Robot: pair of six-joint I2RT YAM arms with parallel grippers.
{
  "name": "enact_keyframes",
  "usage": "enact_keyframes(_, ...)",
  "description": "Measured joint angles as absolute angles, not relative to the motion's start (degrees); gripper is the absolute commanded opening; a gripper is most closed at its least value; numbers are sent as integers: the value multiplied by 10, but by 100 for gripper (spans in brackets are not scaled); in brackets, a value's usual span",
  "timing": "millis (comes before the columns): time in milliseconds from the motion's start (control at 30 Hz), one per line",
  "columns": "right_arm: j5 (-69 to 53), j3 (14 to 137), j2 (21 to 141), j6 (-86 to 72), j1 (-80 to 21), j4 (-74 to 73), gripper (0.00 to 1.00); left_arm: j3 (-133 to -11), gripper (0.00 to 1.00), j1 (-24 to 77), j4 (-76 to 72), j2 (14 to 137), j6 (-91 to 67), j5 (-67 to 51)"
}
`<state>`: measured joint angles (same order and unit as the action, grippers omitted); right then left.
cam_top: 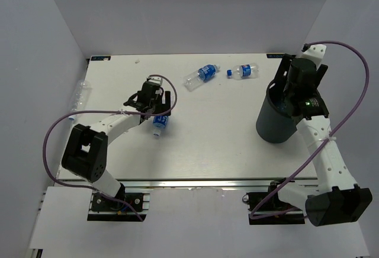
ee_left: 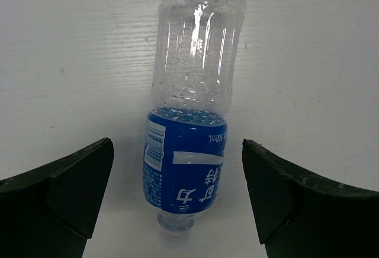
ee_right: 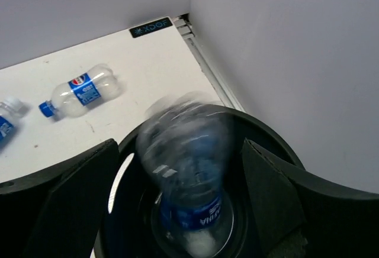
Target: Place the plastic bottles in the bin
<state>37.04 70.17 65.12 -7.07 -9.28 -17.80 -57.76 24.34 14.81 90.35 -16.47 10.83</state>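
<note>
left pincer (ee_left: 177, 172), wide, straddles a bottle (ee_left: 192, 86) lying on the tabletop (ee_left: 59, 63): lower, then close squarely and gently on its blue label; right pincer (ee_right: 177, 175), also wide, hangs over the bin (ee_right: 284, 151), a blurred bottle (ee_right: 192, 169) in its mouth.

Clear bottles (cam_top: 201, 73) with blue labels and white print, black bin (cam_top: 271, 129), white table (cam_top: 225, 148), pale grey walls (cam_top: 177, 9)

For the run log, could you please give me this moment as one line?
left gripper: open, astride near bottle | right gripper: open above bin | blurred bottle: inside bin | two far bottles: on table
</note>
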Motion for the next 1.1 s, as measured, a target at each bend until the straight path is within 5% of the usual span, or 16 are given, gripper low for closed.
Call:
enact_keyframes(133,329,704,638,-70,-93,-183,89,-578,83,243,149,930,-146,100)
enact_keyframes(400,9,708,592,-63,-91,-160,89,-587,18,243,144,962,-129,72)
enact_keyframes(533,-126,704,596,-67,-116,-143,89,-586,0,243,144,955,-126,56)
enact_keyframes(900,-277,614,680,-108,-255,-73,89,-516,0,262,8,705,-121,-144)
enact_keyframes(1100,-345,609,731,-116,-293,-27,89,-507,0,279,-56,669,-129,-247)
